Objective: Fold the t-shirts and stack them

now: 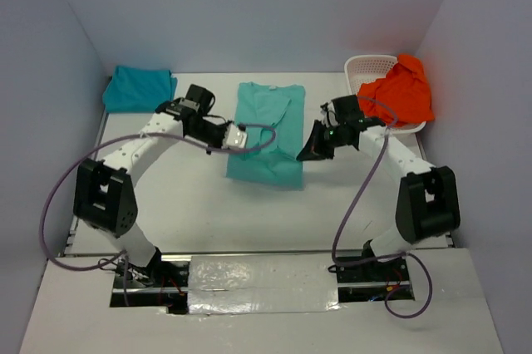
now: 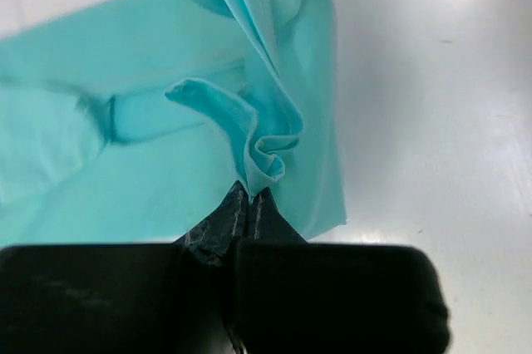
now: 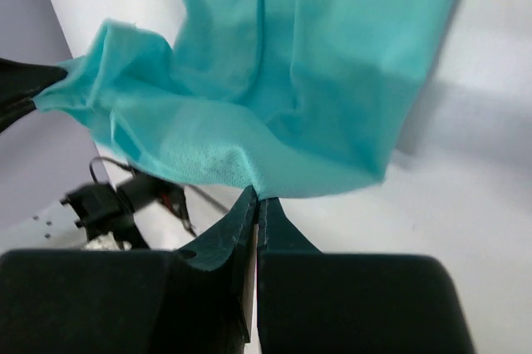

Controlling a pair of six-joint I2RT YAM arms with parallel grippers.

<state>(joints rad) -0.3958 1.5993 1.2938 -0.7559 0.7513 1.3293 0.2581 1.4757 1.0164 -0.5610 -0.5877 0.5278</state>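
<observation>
Item 1. Mint shirt [image 1: 268,134]: lay at centre frame of the top view, collar toward the far wall, body running down toward the arms. Its near part was gathered and creased, and its left side was folded in over the body. It was pinched on both sides.

Item 2. Left gripper [image 1: 241,138]: sat at the mint shirt's left edge, just left of centre. In the left wrist view the jaws were pressed together on a puckered fold of the cloth, with no gap between the fingers.

Item 3. Right gripper [image 1: 309,150]: sat at the shirt's right edge, right of centre. In the right wrist view the jaws were closed on the cloth's edge, and the fabric spread up and away from the tips.

Item 4. Teal shirt [image 1: 139,88]: lay folded at upper left, against the left wall, well apart from both grippers.

Item 5. Orange shirt [image 1: 403,88]: lay heaped at upper right, draped over the right side of the basket [image 1: 366,67] and spilling over its rim.

Item 6. Basket: white mesh, at upper right by the far wall, its left part uncovered.

Item 7. Table [image 1: 208,204]: white, bearing all the above.
</observation>
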